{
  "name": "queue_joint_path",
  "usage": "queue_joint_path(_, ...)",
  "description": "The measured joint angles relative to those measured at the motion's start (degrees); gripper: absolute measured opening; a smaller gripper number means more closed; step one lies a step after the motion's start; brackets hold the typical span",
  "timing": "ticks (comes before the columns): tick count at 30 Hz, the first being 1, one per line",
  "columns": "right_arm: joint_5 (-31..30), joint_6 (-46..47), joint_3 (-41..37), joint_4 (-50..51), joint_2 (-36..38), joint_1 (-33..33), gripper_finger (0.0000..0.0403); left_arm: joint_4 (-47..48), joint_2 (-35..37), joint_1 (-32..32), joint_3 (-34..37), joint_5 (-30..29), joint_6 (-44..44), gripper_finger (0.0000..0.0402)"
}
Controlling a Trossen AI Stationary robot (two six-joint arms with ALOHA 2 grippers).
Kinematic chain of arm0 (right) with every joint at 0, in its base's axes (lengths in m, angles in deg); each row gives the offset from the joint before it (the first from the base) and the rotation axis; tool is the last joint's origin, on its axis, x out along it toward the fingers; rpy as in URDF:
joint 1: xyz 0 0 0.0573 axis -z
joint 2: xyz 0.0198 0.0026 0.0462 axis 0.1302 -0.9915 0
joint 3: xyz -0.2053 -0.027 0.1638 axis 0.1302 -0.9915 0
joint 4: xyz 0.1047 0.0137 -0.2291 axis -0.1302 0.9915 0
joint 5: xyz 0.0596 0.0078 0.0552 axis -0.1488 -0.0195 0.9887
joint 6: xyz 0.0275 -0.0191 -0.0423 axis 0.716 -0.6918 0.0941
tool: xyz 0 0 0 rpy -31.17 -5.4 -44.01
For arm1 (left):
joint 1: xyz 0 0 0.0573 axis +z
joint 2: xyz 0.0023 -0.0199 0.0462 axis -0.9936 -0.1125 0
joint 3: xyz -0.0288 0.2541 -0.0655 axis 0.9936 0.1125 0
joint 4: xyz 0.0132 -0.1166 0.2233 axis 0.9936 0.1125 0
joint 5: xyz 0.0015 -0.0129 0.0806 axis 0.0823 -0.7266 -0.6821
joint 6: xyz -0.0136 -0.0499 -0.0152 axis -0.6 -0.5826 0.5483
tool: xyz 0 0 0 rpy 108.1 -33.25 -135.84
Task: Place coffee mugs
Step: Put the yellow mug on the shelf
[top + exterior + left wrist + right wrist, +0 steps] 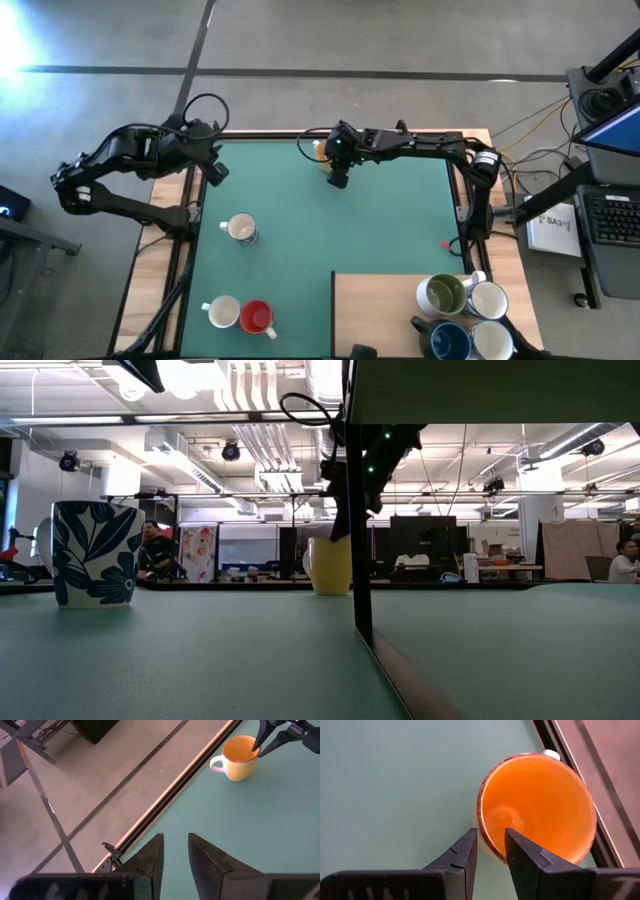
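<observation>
The orange mug (pixel 540 805) stands upright on the green mat near the table's far edge (pixel 319 150) (pixel 330 565) (pixel 240 757), handle to the left. My right gripper (pixel 491 837) (pixel 328 155) reaches down onto its rim, still slightly open. My left gripper (pixel 175 842) (pixel 215 172) waits over the far left corner, slightly open and holding nothing. A leaf-patterned mug (pixel 240 228) (pixel 95 552), a white mug (pixel 222 312) and a red mug (pixel 257 316) stand on the left half. The olive-lined mug (pixel 443 295), dark blue mug (pixel 450 340) and two white mugs (pixel 488 300) stand on a wooden board. My right gripper straddles the orange mug's wall at the rim (pixel 481 822), on the side away from the handle, with one finger inside the cup (pixel 520 850) and one outside (pixel 462 850). The fingers come from above, pointing down. The mug stands upright with its base on the mat.
The wooden board (pixel 380 310) covers the near right corner, and its underside spans the top right of the low view. The table's far rail (pixel 170 795) runs just behind the orange mug. Bare green mat (pixel 380 220) lies in the middle.
</observation>
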Motion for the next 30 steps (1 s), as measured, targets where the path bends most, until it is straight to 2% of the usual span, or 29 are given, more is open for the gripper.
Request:
queue_joint_path(9, 0.2, -0.2, -1.6, 0.2, 0.0, -0.1, 0.0085, 0.0, 0.0, 0.0, 0.0, 0.0, 0.0, 0.0071)
queue_joint_path(19, 0.1, -0.5, -2.2, -1.8, 0.0, -0.1, 0.0018, 0.0, 0.0, 0.0, 0.0, 0.0, -0.3, 0.0071)
queue_joint_path(25, 0.2, 1.0, -2.2, -2.0, 0.0, -0.1, 0.0011, 0.0, 0.0, 0.0, 0.0, 0.0, -0.4, 0.0071)
queue_joint_path(30, 0.8, 3.9, 1.8, 5.2, 0.0, -0.4, 0.0011, 0.0, 0.0, 0.0, 0.0, -0.1, -1.1, 0.0071)
